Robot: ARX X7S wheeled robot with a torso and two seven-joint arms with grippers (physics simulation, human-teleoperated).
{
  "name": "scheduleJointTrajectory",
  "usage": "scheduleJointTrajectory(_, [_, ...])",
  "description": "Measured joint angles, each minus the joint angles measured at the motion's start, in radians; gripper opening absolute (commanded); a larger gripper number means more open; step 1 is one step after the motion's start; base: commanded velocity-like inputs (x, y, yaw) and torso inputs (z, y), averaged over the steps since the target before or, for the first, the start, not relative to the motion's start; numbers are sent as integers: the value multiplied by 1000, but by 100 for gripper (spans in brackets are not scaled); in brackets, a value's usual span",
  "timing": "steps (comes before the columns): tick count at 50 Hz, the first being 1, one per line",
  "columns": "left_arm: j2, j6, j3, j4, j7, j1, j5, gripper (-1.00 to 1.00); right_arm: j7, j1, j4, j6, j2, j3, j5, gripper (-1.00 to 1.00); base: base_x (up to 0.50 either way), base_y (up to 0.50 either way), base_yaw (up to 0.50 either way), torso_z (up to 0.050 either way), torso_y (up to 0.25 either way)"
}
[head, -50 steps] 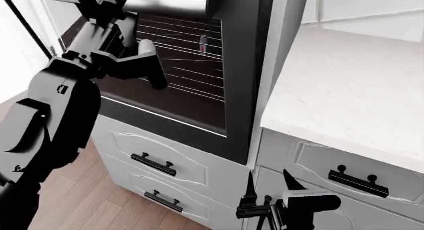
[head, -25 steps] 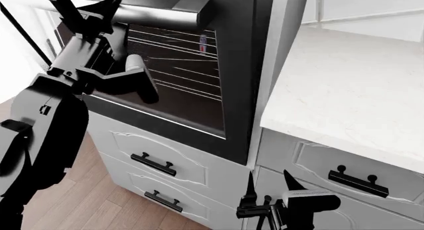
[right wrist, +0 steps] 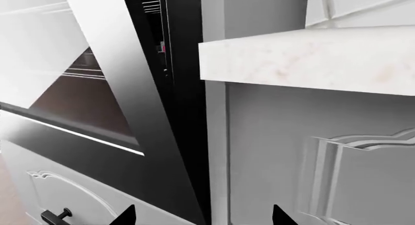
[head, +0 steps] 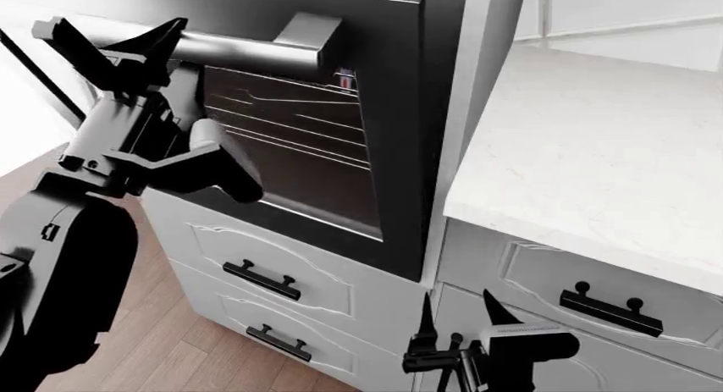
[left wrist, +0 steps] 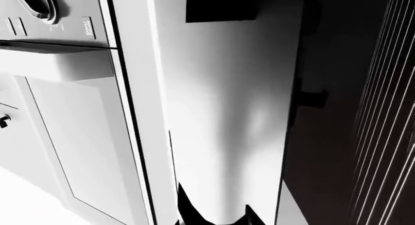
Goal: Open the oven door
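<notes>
Item, far left: my left gripper (head: 118,49), jaws spread wide around the door's bar handle (head: 226,46), one finger above the bar and one below, hooking rather than clamping. Since a second ago gripper and handle have come down and toward me together.

Item, left of centre: oven door (head: 305,146), dark glass, steel frame, hinged at its lower edge. Its top has swung further out of the housing; the right wrist view shows a wedge of gap with racks behind. I judge it partly open, with most of the swing left.

Item, below: white drawers with black handles (head: 261,279). The falling door will pass above them; my own left forearm, low in front, seems the likelier obstruction.

Item, right: white counter (head: 587,155), well clear of the door.

Item, lower right: right gripper (head: 458,320), fingers apart, holding nothing, idle near the cabinet front (head: 598,303).
</notes>
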Motion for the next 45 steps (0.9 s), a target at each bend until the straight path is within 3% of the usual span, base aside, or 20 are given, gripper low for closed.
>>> scheduleJointTrajectory(45, [-107,-76,-126,238,-80,279,-36,-100,16,2,-4,-6,13,-20,-15,100,-1,-3,-3,1,3])
